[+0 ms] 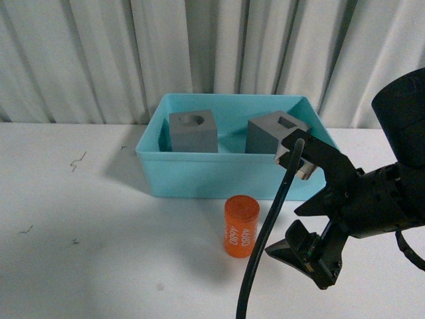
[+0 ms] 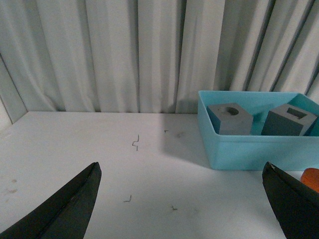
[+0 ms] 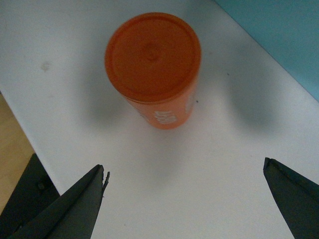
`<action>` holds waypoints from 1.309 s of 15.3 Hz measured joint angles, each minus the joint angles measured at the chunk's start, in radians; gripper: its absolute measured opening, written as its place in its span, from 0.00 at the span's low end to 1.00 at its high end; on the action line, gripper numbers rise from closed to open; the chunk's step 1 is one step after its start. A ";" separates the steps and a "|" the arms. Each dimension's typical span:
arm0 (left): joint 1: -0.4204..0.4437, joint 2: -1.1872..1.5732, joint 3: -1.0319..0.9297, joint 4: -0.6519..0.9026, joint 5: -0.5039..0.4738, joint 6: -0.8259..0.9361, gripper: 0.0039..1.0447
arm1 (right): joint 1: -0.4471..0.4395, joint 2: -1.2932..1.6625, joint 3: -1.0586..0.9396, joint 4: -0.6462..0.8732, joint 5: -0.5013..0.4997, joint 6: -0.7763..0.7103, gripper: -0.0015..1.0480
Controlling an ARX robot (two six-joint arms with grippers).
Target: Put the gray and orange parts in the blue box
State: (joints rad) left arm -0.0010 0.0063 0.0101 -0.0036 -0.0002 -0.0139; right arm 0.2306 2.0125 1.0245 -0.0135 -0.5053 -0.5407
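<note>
Right gripper: jaws wide apart, empty, hovering near the orange cylinder but not centred on it. I judge it is set for a grasp.
Left gripper: jaws apart too, nothing between them (out of the front view, clear of the work).
Orange cylinder: upright on the white table, just in front of the blue box. Long axis vertical, flat cap up, "4680" print running up the side.
Blue box: open top, behind the cylinder.
Gray cubes: 2, round-hole and square-hole, both inside, holes up. Only the cylinder remains out.

Pleated pale curtain — white tabletop below
</note>
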 joint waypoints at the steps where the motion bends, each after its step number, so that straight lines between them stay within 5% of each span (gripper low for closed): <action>1: 0.000 0.000 0.000 0.000 0.000 0.000 0.94 | 0.008 0.008 0.009 -0.003 0.001 0.000 0.94; 19: 0.000 0.000 0.000 0.000 0.000 0.000 0.94 | 0.111 0.179 0.266 -0.080 0.017 -0.003 0.93; 20: 0.000 0.000 0.000 0.000 0.000 0.000 0.94 | 0.116 0.180 0.267 -0.083 0.017 -0.003 0.82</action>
State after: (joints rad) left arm -0.0010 0.0063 0.0101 -0.0036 0.0002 -0.0139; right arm 0.3466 2.1929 1.2915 -0.0967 -0.4881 -0.5434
